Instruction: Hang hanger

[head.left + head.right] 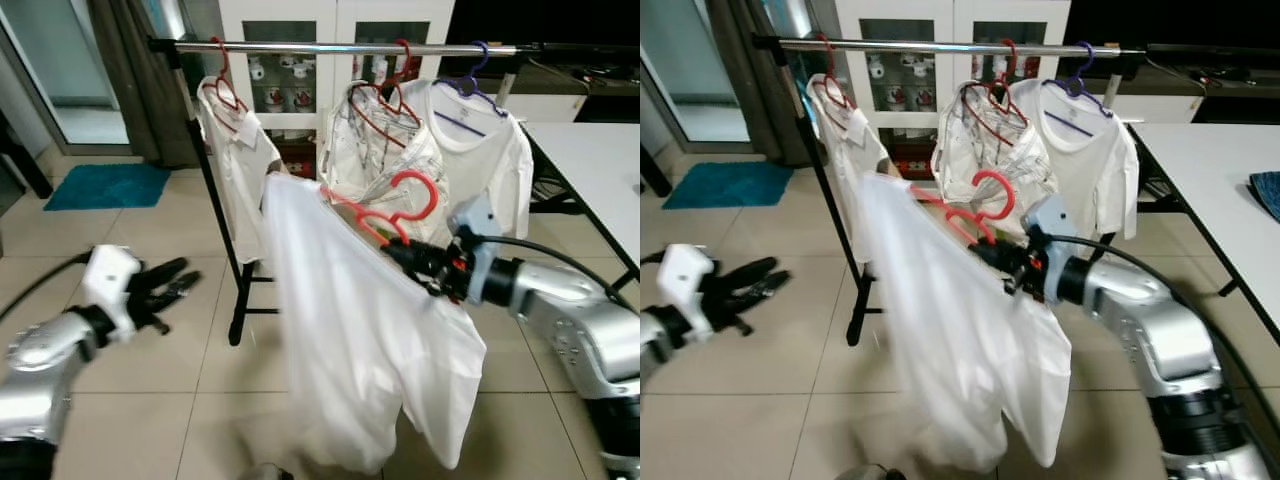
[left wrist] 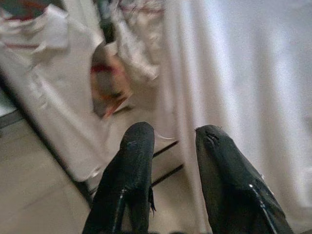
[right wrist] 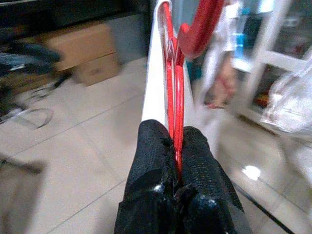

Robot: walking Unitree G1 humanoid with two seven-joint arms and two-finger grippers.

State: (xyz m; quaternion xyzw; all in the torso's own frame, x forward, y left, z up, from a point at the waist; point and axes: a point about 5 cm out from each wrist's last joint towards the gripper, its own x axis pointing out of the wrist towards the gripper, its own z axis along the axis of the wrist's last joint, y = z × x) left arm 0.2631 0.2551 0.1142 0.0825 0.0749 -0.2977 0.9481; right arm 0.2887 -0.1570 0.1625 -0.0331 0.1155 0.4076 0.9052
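Observation:
My right gripper (image 1: pixel 395 253) is shut on a red hanger (image 1: pixel 402 206), whose hook points up. A white shirt (image 1: pixel 360 340) hangs from this hanger down toward the floor. In the right wrist view the red hanger (image 3: pixel 174 83) is pinched between the fingertips (image 3: pixel 156 141). The hanger is below and in front of the silver rail (image 1: pixel 350 47). That rail carries three hung shirts: one on a red hanger (image 1: pixel 222 88), another red one (image 1: pixel 385 100) and a purple one (image 1: pixel 470 85). My left gripper (image 1: pixel 175 282) is open and holds nothing, low at the left.
The rack's black leg (image 1: pixel 238 320) stands on the tiled floor just left of the held shirt. A white table (image 1: pixel 600 170) is at the right, a white glass-door cabinet (image 1: pixel 300 70) behind the rack, and a teal mat (image 1: pixel 105 185) at the far left.

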